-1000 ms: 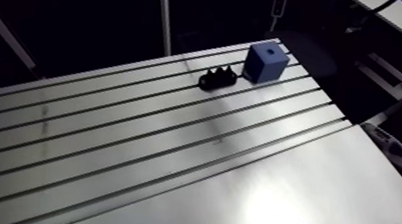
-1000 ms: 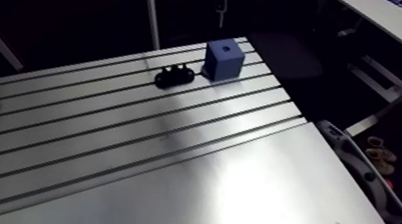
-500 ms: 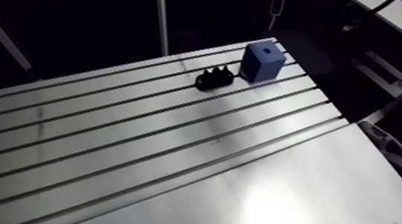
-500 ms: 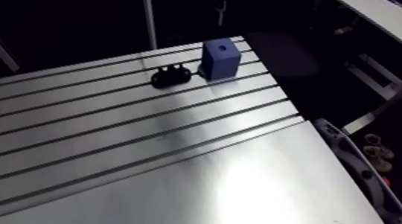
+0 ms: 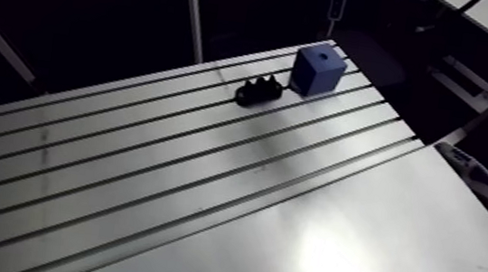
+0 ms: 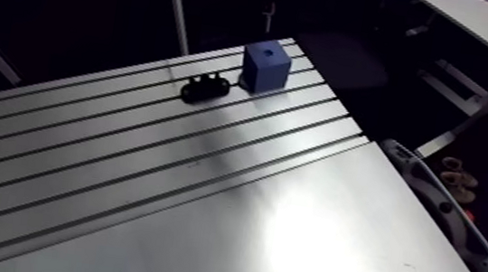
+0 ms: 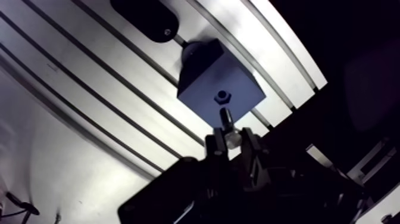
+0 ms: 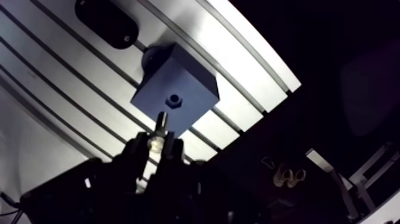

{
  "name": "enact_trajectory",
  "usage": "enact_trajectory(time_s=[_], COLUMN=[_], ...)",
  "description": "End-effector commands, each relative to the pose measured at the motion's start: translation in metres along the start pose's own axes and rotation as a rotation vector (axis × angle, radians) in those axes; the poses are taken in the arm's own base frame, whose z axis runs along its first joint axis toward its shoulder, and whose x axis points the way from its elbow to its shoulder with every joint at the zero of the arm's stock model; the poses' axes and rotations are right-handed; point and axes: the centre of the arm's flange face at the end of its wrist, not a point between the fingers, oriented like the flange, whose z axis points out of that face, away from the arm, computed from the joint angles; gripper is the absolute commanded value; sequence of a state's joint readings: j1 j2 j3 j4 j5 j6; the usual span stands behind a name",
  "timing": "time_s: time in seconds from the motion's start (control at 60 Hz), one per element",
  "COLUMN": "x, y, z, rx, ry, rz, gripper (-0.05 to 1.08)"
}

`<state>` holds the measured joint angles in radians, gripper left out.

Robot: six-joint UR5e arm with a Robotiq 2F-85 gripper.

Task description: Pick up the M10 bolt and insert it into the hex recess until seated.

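A blue block [image 5: 316, 70] stands at the far edge of the slotted table [image 5: 159, 181], with a dark hex recess [image 7: 222, 95] in its top face. In the wrist view my gripper [image 7: 233, 144] is shut on the M10 bolt [image 7: 225, 121]. The bolt's shank sticks out ahead of the fingertips and points at the recess, its tip just short of the hole. Whether the tip touches the block cannot be told. The gripper does not show in the arm view.
A black holder [image 5: 257, 89] with several prongs lies on the table right beside the block, and appears in the wrist view as a dark oval [image 7: 146, 18] beyond the block. The table's far edge runs close behind the block.
The arm view has shifted a little, so block and holder sit slightly higher and further left in it. They have not moved on the table.
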<state>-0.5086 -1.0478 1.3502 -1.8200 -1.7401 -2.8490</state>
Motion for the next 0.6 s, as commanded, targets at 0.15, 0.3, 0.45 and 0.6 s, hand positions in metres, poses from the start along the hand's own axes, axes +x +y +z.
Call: enact_trajectory(time_s=[0.15, 0.3, 0.45, 0.6], x=[0.003, 0.002, 0.002, 0.002], y=[0.004, 0.004, 0.003, 0.001], z=[0.015, 0.016, 0.018, 0.022], rx=[-0.027, -0.027, -0.021, -0.014], ry=[0.003, 0.003, 0.003, -0.001], rz=[0.010, 0.011, 0.010, 0.008], gripper=[0.89, 0.89, 0.89, 0.89])
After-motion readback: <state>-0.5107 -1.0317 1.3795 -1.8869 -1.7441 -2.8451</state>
